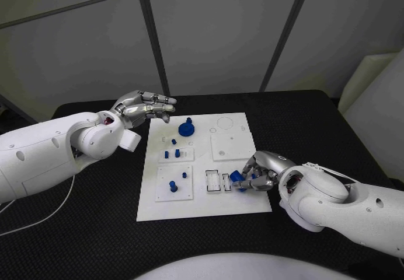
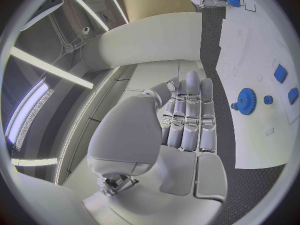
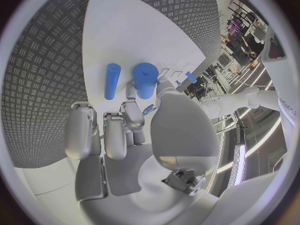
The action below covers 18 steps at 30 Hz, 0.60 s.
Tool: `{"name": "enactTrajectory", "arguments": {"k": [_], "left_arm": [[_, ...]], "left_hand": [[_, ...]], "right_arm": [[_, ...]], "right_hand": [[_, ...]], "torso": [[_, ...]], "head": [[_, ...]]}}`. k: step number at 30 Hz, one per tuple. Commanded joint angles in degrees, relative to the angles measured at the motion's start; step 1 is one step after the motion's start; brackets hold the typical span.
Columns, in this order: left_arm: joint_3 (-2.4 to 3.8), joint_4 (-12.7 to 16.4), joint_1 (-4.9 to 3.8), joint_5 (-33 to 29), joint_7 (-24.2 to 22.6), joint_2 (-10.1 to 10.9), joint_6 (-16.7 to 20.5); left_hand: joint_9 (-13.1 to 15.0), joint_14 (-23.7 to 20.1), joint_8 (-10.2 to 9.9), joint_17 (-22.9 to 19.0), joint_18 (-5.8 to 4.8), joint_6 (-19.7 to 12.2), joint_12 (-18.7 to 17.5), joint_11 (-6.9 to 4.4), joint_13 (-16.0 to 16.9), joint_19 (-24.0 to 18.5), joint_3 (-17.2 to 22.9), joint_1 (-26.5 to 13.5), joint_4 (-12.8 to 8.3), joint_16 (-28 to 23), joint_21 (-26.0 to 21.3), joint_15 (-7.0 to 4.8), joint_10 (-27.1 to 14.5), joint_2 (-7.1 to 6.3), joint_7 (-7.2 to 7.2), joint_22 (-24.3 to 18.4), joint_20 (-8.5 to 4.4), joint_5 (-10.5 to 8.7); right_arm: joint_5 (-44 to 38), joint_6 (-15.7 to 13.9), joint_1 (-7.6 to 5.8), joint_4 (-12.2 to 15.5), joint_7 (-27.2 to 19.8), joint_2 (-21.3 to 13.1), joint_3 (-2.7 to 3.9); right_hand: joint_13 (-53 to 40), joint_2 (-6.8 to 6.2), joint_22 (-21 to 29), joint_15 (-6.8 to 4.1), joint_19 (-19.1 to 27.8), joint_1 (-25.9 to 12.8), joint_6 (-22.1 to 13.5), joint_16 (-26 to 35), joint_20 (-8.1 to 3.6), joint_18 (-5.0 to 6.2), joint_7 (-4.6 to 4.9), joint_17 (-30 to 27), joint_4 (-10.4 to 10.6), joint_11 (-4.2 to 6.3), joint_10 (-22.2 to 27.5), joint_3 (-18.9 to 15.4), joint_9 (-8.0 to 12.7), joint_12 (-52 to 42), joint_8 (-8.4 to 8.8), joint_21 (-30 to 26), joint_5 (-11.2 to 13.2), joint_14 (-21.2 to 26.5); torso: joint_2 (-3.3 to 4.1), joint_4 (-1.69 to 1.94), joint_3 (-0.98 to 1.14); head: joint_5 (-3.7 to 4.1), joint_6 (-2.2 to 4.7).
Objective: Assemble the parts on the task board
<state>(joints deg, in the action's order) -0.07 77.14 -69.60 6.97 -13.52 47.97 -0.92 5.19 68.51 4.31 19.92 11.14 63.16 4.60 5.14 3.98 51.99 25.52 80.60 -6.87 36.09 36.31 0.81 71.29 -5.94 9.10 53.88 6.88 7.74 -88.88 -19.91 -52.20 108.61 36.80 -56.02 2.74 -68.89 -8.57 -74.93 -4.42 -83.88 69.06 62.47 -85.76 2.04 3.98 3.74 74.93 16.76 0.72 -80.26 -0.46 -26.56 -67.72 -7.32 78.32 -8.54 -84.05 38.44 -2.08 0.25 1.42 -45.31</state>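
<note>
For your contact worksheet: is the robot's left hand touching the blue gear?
Apart. In the left wrist view, bare board separates the left hand from the blue gear.

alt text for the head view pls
The right hand grips a blue part at the near right of the white task board. The left hand hovers curled at the board's far left corner, near a blue gear.

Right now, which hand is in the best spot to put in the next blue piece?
Right. The right hand already pinches a blue part over the task board's near edge; the left hand hovers empty off the far corner.
</note>
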Motion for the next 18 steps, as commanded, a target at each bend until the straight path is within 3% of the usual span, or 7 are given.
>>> {"name": "enactTrajectory", "arguments": {"k": [1,8,12,18], "left_arm": [[0.03,0.04,-0.06,-0.23,-0.30,-0.02,-0.79],[0.03,0.09,-0.06,-0.23,-0.27,0.13,-0.76],[0.03,0.13,-0.06,-0.23,-0.27,0.21,-0.78],[0.03,0.13,-0.04,-0.23,-0.26,0.30,-0.80]], "left_hand": [[-0.08,0.24,-0.36,-0.01,-0.77,-0.27,-0.22,0.28,0.03,-0.02,-0.31,-0.70,-0.02,-0.35,-0.20,0.27,-0.21,0.02,0.25,-0.05,0.22,-0.31],[-0.08,0.24,-0.36,-0.01,-0.77,-0.27,-0.22,0.28,0.03,-0.02,-0.31,-0.70,-0.02,-0.35,-0.20,0.27,-0.21,0.02,0.25,-0.05,0.22,-0.31],[-0.08,0.24,-0.36,-0.01,-0.77,-0.27,-0.22,0.28,0.03,-0.02,-0.31,-0.70,-0.02,-0.35,-0.20,0.27,-0.21,0.02,0.25,-0.05,0.22,-0.31],[-0.08,0.24,-0.36,-0.01,-0.77,-0.27,-0.22,0.28,0.03,-0.02,-0.31,-0.70,-0.02,-0.35,-0.20,0.27,-0.21,0.02,0.25,-0.05,0.22,-0.31]], "right_arm": [[-0.54,1.89,0.39,-0.64,1.67,0.49,-0.11],[-1.42,0.10,0.87,-0.60,2.38,0.94,-0.13],[-1.65,-4.21,0.99,0.39,1.44,0.46,-0.12],[-1.46,-11.03,1.03,2.95,-0.47,-0.74,-0.10]], "right_hand": [[-0.29,0.30,-3.32,-0.27,-0.58,0.19,0.08,-0.39,-0.33,-1.03,-0.35,7.09,-0.02,0.18,-0.27,0.41,-0.31,-0.37,-0.26,0.47,-0.88,-4.28],[-2.25,1.50,-3.89,-0.51,-0.82,1.92,1.36,-0.54,-0.51,-1.14,-0.78,7.39,-0.12,0.53,-1.20,1.37,-2.25,-2.10,-0.78,0.95,-1.90,-4.35],[-4.32,1.79,-4.64,-0.88,-1.19,2.16,2.45,-0.67,-0.83,-1.30,-1.30,7.65,-0.06,1.01,-2.38,1.58,-3.49,-4.16,-1.10,1.65,-6.25,-4.40],[-6.24,1.99,-5.26,-1.16,-1.48,1.98,3.45,-0.83,-1.07,-1.45,-1.71,7.98,-0.02,1.37,-3.42,1.61,-4.34,-6.13,-1.36,2.22,-6.70,-4.47]], "torso": [[0.00,0.09,-0.03],[-0.06,-0.01,-0.03],[-0.11,-0.09,0.00],[-0.13,-0.07,-0.04]], "head": [[-0.12,-0.08],[-0.28,-0.24],[-0.39,-0.17],[-0.54,-0.10]]}}
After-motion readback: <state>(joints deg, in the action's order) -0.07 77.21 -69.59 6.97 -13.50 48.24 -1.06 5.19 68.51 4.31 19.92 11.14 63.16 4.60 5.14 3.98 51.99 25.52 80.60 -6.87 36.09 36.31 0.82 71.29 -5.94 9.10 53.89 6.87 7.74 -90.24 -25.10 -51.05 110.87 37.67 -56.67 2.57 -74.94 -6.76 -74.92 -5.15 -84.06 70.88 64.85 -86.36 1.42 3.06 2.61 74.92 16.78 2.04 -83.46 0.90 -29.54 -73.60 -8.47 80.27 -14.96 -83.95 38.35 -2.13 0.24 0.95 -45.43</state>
